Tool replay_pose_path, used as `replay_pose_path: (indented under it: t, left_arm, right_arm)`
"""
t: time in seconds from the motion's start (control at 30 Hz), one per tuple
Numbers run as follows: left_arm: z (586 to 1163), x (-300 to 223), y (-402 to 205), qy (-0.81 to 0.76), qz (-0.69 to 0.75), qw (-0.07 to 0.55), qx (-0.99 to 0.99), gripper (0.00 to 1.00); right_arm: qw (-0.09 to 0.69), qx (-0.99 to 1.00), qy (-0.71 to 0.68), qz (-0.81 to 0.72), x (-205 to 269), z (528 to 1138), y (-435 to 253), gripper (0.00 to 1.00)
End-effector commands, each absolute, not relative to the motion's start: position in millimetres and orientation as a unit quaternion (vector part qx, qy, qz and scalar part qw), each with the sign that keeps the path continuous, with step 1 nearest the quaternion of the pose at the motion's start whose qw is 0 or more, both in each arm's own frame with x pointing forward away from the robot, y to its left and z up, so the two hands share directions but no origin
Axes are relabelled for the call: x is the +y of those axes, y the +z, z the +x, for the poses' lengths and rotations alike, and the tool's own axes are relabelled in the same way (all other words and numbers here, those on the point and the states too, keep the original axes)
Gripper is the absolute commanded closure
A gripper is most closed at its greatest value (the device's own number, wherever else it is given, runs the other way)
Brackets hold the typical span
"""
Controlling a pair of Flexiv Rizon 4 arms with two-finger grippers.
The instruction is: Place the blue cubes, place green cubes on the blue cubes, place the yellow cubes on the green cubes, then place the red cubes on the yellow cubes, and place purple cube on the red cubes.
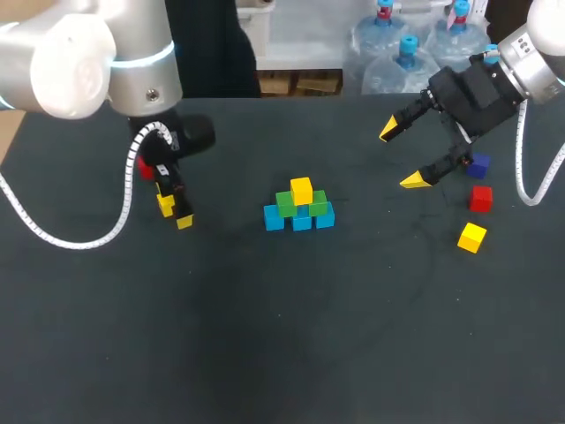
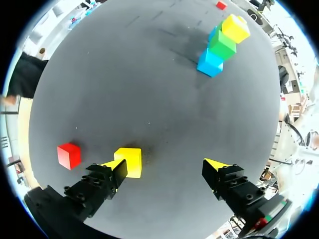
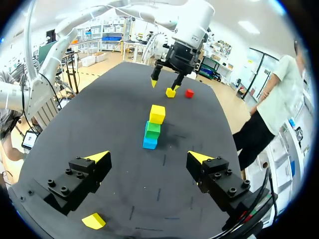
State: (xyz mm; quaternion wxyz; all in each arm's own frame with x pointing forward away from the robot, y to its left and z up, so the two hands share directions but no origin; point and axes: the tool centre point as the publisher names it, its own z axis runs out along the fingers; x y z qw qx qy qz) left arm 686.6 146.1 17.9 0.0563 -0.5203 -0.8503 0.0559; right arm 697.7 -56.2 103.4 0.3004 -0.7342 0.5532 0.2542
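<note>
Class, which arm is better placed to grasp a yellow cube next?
Likely left: left gripper open and low, a yellow cube beside one finger; the right gripper hangs away from the other yellow cube.

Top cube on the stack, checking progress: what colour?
The top cube is yellow, clearest in the head view.
</note>
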Motion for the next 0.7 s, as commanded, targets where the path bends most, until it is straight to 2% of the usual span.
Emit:
replay_pose_path:
  t: [0.03,0.33,0.7]
  left_arm:
    - [686.9,147.0,15.2,0.055,-0.520,0.058,-0.850,0.00]
    - [686.4,143.4,34.6,0.033,-0.524,0.041,-0.850,0.00]
    - [699.6,153.5,28.8,0.051,-0.522,0.061,-0.849,0.00]
  right_arm:
    - [0.301,0.553,0.254,-0.734,-56.1,697.6,103.0,0.00]
    - [0.301,0.553,0.254,-0.734,-56.1,697.6,103.0,0.00]
    - [0.301,0.553,0.254,-0.734,-56.1,697.6,103.0,0.00]
